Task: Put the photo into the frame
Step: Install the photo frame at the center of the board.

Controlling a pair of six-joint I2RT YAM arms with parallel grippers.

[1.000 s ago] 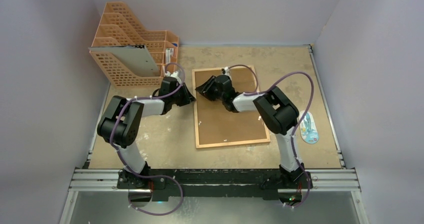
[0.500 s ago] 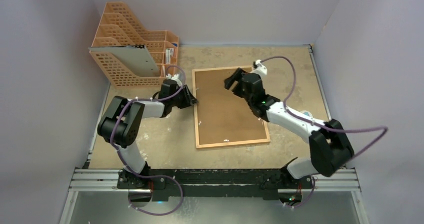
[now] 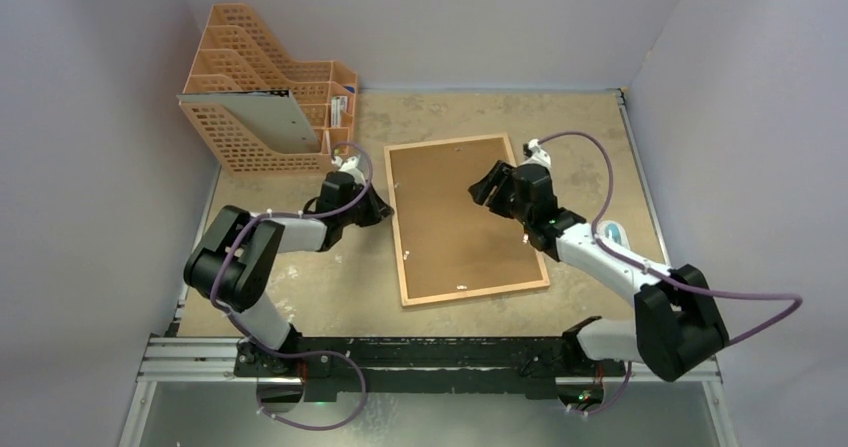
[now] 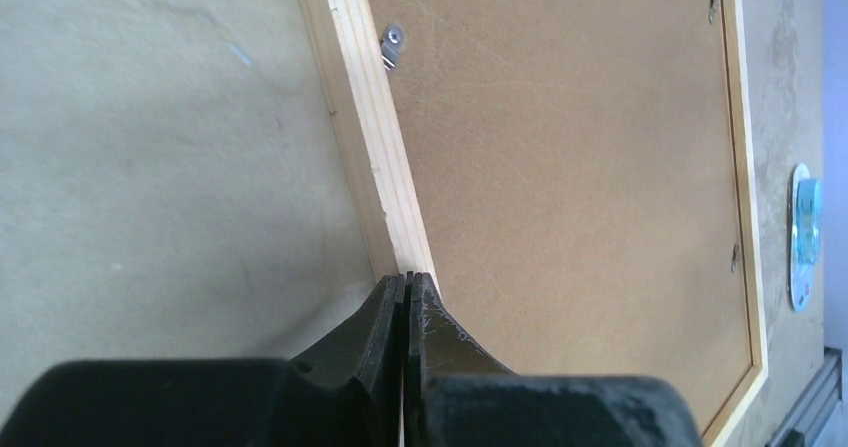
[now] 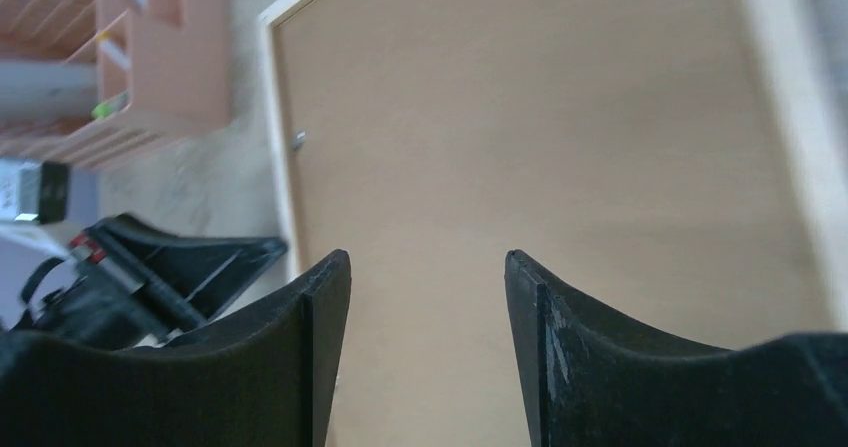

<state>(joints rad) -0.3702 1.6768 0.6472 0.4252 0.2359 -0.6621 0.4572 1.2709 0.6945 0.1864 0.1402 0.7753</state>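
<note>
We look down on a worn beige table. On it the thin light-wood rectangular frame lies back up near the middle, filled by its brown hardboard backing panel. Whether the photo lies beneath that panel we cannot tell.

Compared with half a second ago, the frame has turned a little, its near end swung toward the right arm's side. The right gripper has drawn back from the far edge toward the panel's right half, and it is held higher. A second ago the arm was folded up, with its gripper over the frame's far-left corner. The left gripper stays at the frame's left rim, slightly nearer us than before. The orange plastic lattice file rack at the far left has not moved.

The left wrist view alone shows the left gripper's black fingers pressed flat together with nothing between them, their tips meeting the wooden rim. It also shows a small metal turn clip on that rim. The right wrist view alone shows the right gripper's fingers standing well apart and empty above the panel. The small blue-and-white oval tag beyond the frame's right edge shows whole in the left wrist view, whereas overhead the right arm half covers it.
</note>
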